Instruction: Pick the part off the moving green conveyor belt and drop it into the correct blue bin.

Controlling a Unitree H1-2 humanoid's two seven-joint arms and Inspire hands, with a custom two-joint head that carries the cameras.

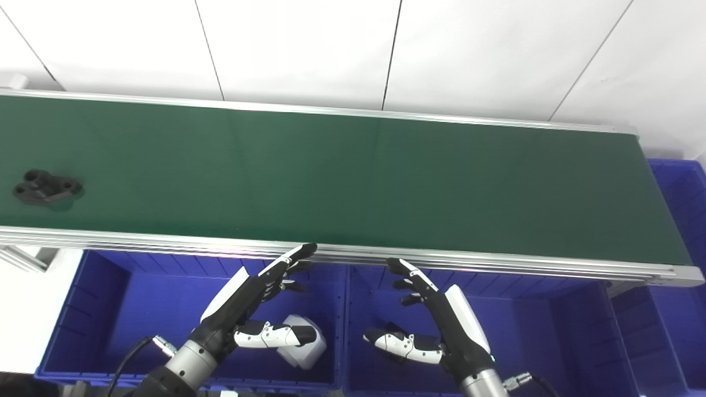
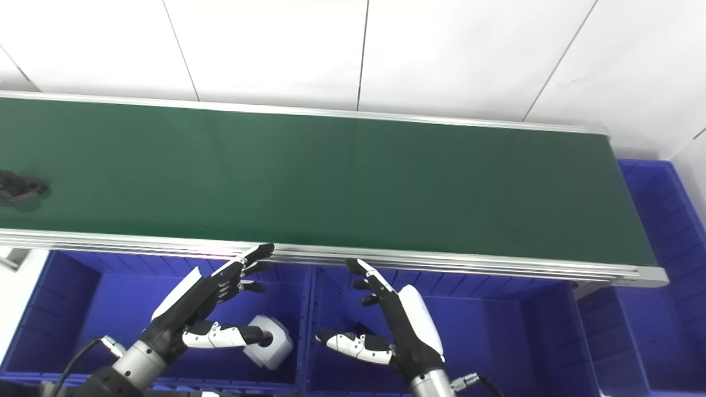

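Left eye view: both hands, left (image 1: pixel 251 298) and right (image 1: pixel 441 314), are held open and empty as the black part (image 1: pixel 45 187) is best awaited mid-belt (image 1: pixel 353 176)

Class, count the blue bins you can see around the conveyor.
3: the left bin under the left hand, the middle bin under the right hand, and one past the belt's right end. Others may be hidden.

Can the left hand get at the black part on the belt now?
Probably not yet. The black part lies at the belt's far left, well away from the open left hand over the bins; nothing blocks the way.
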